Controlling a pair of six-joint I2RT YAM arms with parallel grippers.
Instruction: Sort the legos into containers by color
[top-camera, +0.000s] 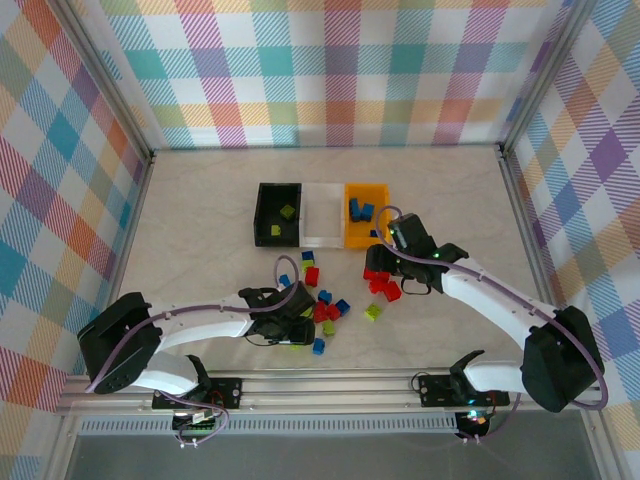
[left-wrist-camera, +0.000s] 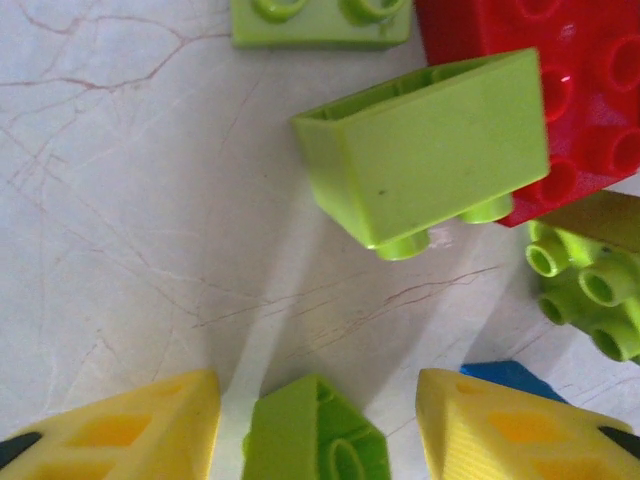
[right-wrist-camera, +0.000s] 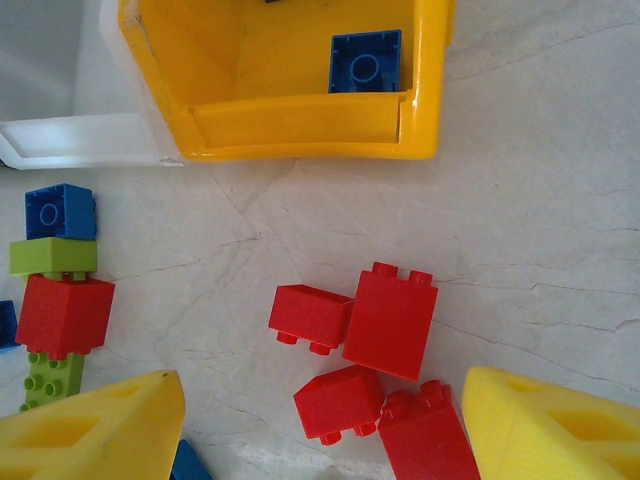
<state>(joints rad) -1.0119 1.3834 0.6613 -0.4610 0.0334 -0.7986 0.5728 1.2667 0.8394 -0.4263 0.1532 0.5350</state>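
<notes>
Lime brick (left-wrist-camera: 310, 435) between open left tool (left-wrist-camera: 318, 400); right tool (right-wrist-camera: 325, 400) open over four red bricks (right-wrist-camera: 390, 320); three bins (top-camera: 322, 215).

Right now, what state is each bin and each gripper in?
black bin, holding green bricks.
white bin, looks empty.
orange bin, holding blue bricks.
left gripper, open, a green brick in the gap.
right gripper, open over loose red bricks.

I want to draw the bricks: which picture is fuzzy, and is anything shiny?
Left wrist view: the tipped green brick looks huge and soft, casting a shadow; a glint on the red brick. Right wrist view: the red bricks are crisp, the claw fingers blurred.
</notes>
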